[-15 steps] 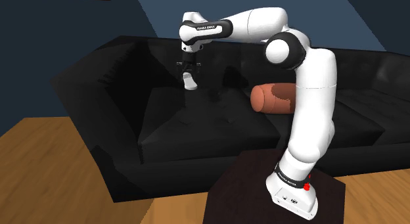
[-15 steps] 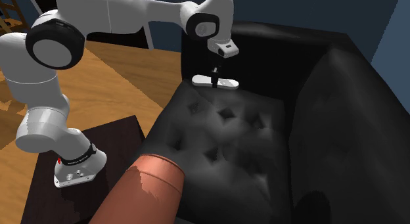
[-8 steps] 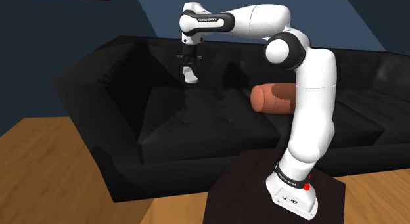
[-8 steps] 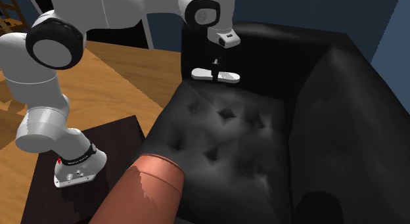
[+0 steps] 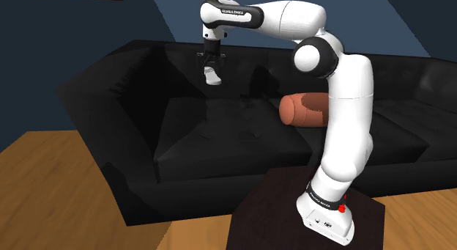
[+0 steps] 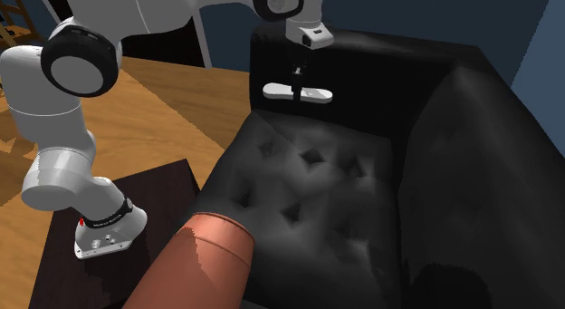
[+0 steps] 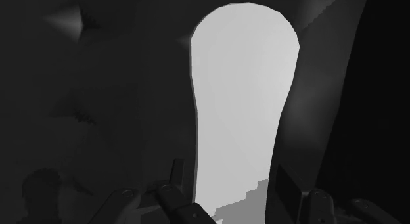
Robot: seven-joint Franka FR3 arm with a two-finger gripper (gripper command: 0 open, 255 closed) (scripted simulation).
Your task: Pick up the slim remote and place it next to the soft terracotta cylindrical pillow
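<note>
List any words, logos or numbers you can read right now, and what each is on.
"FRANKA EMIKA": white letters on a dark band of the arm near its wrist, just legible in the shoulder view.
On the dark ring at the arm's foot: white lettering, too small to read.
On the remote: none, plain white.

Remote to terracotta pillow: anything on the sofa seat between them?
Nothing. In the second exterior view, bare black tufted sofa seat stretches between the white remote, held above it, and the pillow.
</note>
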